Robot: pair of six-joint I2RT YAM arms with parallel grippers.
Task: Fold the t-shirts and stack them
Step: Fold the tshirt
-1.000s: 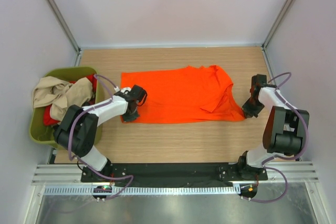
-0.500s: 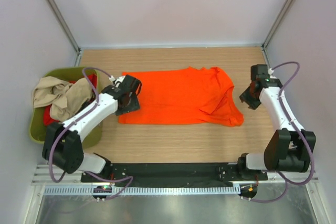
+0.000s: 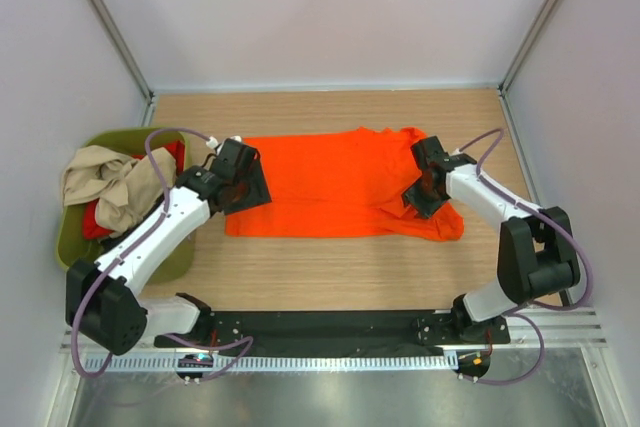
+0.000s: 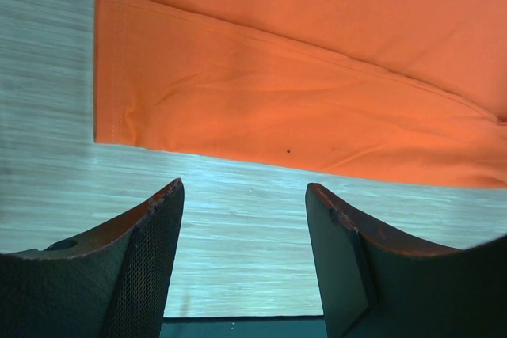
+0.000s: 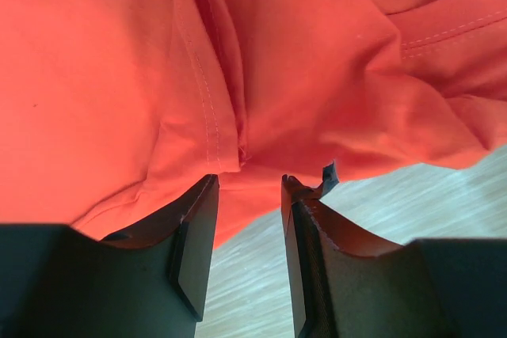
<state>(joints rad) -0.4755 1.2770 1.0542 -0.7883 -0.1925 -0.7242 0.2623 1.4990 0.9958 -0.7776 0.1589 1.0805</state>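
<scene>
As the orange t-shirt (image 3: 340,187) lies crosswise, left end effector (image 4: 244,186) gapes empty beside its hem, right end effector (image 5: 249,180) half-open over its bunched end.

From above, the bright orange round-necked cloth t-shirt (image 3: 340,182) loses its left edge under the left gripper (image 3: 243,179). Part of its bunched right side sits under the right gripper (image 3: 432,187), and both sets of fingertips are tucked out of sight. At either wrist the shirt runs off the frame, and the olive-green plastic tub (image 3: 72,252) lies mostly buried under heaped beige cloth (image 3: 105,185) and red cloth (image 3: 95,222), too tangled to count.
</scene>
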